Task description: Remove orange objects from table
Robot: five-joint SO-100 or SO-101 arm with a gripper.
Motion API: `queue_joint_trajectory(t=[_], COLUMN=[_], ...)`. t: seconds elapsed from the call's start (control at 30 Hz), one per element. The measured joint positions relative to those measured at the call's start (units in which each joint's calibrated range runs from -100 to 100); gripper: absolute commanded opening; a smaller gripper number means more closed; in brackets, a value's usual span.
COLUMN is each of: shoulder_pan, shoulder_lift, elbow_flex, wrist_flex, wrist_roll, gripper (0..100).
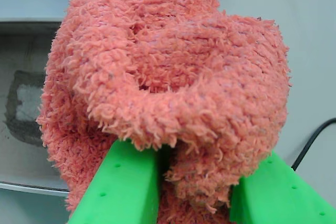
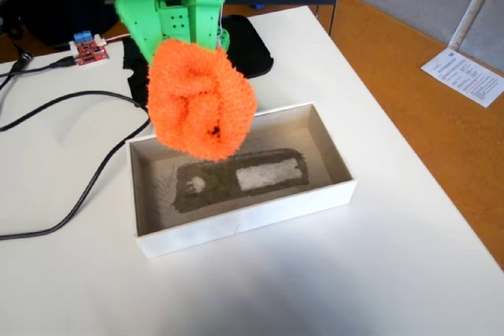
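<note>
The green end effector, reaching down from the arm, clamps the orange terry-cloth bundle aloft over the white box's far left rim, with bare white surface in front.

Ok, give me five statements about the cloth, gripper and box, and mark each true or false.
1. The gripper is clamped on the orange cloth. True.
2. The cloth lies on the table. False: it hangs in the air, held above the left end of the box in the fixed view.
3. The box holds a second orange cloth. False: only a grey stain with a pale patch shows on its bottom.
4. The gripper fingers are green. True.
5. A small red circuit board sits on the table near its far left edge in the fixed view. True.
</note>
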Motion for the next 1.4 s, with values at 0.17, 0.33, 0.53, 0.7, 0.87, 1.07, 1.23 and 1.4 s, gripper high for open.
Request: queue_joint_trajectory(t=[0.17, 0.33, 0.53, 0.7, 0.87, 1.07, 1.23, 1.4], shoulder_pan=[-3.1, 2.5, 0.9, -3.5, 1.7, 3.0, -5.3, -23.5], shoulder_lift=[-0.4, 1.9, 2.3, 2.8, 2.8, 2.8, 2.9, 2.9], elbow_flex=[0.1, 0.1, 0.2, 0.2, 1.7, 4.1, 3.2, -4.3], wrist_flex=[-2.3, -4.8, -5.7, -5.7, -6.7, -8.2, -9.0, -12.3], wrist_roll=[-0.9, 1.0, -0.3, -1.8, 0.9, 1.6, -1.0, -3.1], gripper=[0, 0, 0, 0, 0, 0, 0, 1])
